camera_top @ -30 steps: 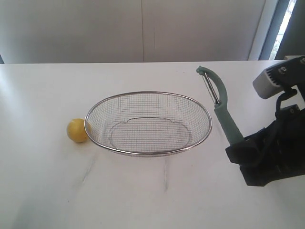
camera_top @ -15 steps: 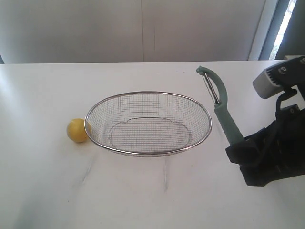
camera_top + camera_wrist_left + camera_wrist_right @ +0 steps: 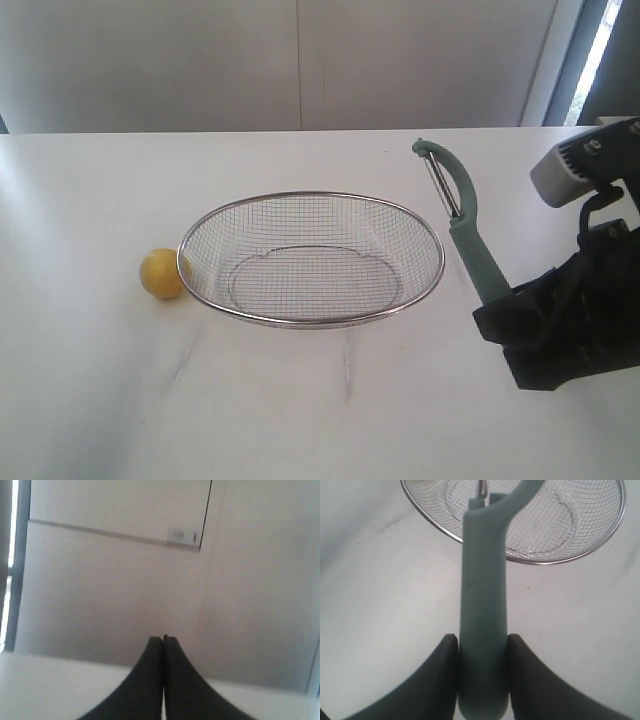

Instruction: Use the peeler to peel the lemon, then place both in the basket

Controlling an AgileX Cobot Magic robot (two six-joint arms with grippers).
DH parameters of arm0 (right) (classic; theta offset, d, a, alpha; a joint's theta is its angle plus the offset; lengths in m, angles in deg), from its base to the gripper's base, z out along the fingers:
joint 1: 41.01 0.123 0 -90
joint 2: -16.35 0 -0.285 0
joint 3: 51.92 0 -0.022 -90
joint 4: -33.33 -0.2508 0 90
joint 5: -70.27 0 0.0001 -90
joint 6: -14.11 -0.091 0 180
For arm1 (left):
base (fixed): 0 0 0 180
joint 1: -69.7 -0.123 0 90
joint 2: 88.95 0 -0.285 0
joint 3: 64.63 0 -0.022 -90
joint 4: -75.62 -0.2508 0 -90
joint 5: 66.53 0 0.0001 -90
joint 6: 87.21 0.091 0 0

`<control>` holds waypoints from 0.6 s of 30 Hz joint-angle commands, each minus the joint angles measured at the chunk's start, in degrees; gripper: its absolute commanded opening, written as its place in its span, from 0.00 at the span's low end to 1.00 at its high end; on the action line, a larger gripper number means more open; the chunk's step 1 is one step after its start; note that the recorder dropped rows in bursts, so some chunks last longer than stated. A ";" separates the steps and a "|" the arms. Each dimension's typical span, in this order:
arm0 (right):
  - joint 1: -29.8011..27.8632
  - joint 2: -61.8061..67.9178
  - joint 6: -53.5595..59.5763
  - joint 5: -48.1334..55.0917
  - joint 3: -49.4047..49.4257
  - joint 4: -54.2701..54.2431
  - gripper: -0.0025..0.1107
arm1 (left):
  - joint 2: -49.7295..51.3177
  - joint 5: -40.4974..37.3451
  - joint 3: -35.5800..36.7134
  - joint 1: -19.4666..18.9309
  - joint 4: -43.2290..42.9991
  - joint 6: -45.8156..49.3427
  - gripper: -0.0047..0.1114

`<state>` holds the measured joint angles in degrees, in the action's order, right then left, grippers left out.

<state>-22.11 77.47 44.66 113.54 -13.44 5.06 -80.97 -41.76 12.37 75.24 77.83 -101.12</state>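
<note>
1. Nearest the camera and to the right of the basket [image 3: 312,322], the right hand [image 3: 482,637] grips the peeler [image 3: 465,235] by the butt of its teal handle. One dark finger presses against each side.
2. From that grip the peeler slants up and away, clear of the white worktop [image 3: 100,400]. Its loop head and thin metal blade are raised outside the basket, beside its far right rim.
3. The basket, silver wire mesh under a shiny rim, sits on the worktop at mid-scene.
4. The lemon [image 3: 161,273] rests on the worktop outside the basket, touching or all but touching its left rim.
5. Beyond the basket, pale wall panels close off the far edge of the worktop.
6. The left hand [image 3: 163,640] is closed, its dark fingertips pressed together and pointing toward a pale wall. It appears only in its own wrist view, so its place relative to the basket cannot be told.
</note>
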 commanded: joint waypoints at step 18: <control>0.01 -0.34 0.50 -0.10 0.07 -0.29 0.02 | 54.39 -40.07 -37.49 0.30 -9.12 10.18 0.04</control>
<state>-22.11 77.47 44.66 113.58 -13.44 5.06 -31.70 -69.53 -20.84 75.24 69.80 -92.51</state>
